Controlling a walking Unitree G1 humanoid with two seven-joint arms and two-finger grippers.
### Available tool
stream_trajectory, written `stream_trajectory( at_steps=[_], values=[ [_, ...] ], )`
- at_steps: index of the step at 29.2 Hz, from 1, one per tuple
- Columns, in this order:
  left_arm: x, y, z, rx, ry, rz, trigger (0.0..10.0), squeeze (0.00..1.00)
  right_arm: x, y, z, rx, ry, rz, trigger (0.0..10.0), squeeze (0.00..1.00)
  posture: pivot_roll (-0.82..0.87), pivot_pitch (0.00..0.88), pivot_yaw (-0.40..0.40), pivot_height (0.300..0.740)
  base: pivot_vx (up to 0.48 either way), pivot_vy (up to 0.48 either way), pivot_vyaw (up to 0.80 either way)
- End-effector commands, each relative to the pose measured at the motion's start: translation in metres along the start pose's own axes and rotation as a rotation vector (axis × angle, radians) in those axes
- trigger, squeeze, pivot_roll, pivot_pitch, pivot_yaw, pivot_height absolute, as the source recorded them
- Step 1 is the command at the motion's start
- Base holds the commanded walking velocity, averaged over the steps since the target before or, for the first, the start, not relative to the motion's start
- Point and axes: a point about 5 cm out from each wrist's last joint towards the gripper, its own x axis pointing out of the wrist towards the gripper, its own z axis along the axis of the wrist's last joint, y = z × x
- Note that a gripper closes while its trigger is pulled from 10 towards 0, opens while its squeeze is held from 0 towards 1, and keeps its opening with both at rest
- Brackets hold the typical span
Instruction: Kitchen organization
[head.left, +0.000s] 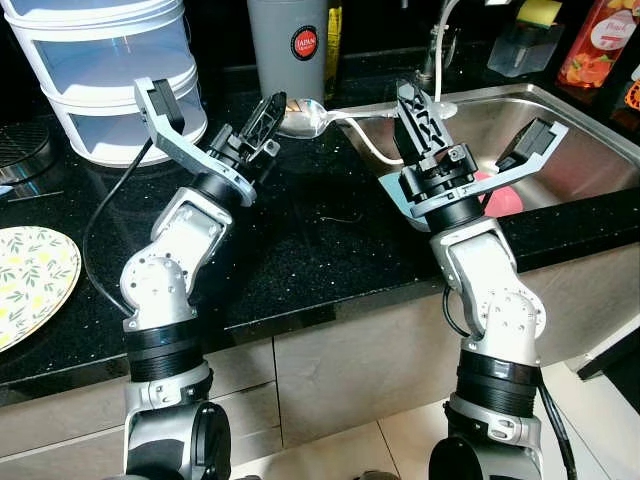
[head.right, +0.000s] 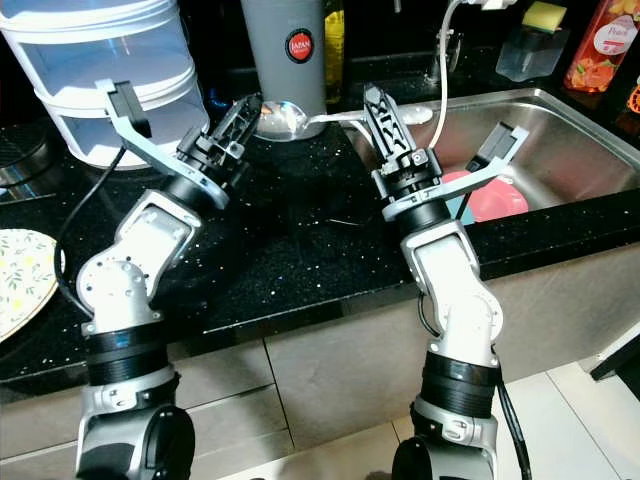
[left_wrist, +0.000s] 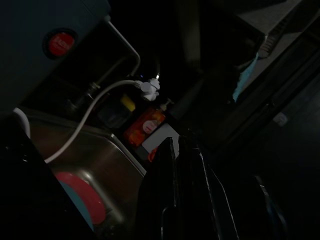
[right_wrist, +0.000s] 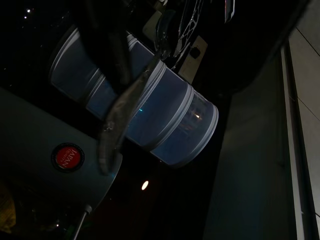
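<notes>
Spoon (head.left: 303, 119) held raised in right gripper, bowl touching closed fingers of left gripper (head.left: 268, 118). Right gripper (head.left: 420, 120) raised at sink's left edge, fingers around spoon handle.

Same from right eye: pink plate (head.right: 495, 200) inside sink.

Left wrist: dark; sink, plate.

Right wrist: spoon against stacked tubs (right_wrist: 150, 115).

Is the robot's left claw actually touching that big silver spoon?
Cannot tell. In the left eye view the left gripper ends right at the bowl of the spoon, the fingertips overlapping its edge, so neither contact nor a gap shows plainly.
</notes>
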Motion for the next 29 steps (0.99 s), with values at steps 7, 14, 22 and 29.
stream_trajectory(
  at_steps=[7,14,22,29],
  values=[
    [-0.003,-0.003,-0.008,-0.007,0.035,-0.004,10.0,0.00,0.003,0.006,-0.003,0.009,0.016,0.040,0.0,0.00,0.04,0.000,0.008,0.740,0.000,0.000,0.00],
    [-0.001,-0.003,-0.006,0.036,0.037,0.012,10.0,0.00,0.003,0.006,-0.003,0.008,0.017,0.043,0.0,0.00,0.04,0.000,0.008,0.740,0.000,0.000,0.00],
    [-0.004,-0.004,-0.007,0.137,0.075,0.015,10.0,1.00,0.004,0.004,-0.010,-0.185,0.121,0.006,10.0,0.00,0.05,0.000,0.004,0.740,0.000,0.000,0.00],
    [-0.021,0.011,0.005,0.132,0.020,0.118,10.0,0.00,0.006,-0.005,0.005,-0.407,0.090,-0.096,10.0,0.00,0.05,0.000,0.007,0.740,0.000,0.000,0.00]
  ],
)
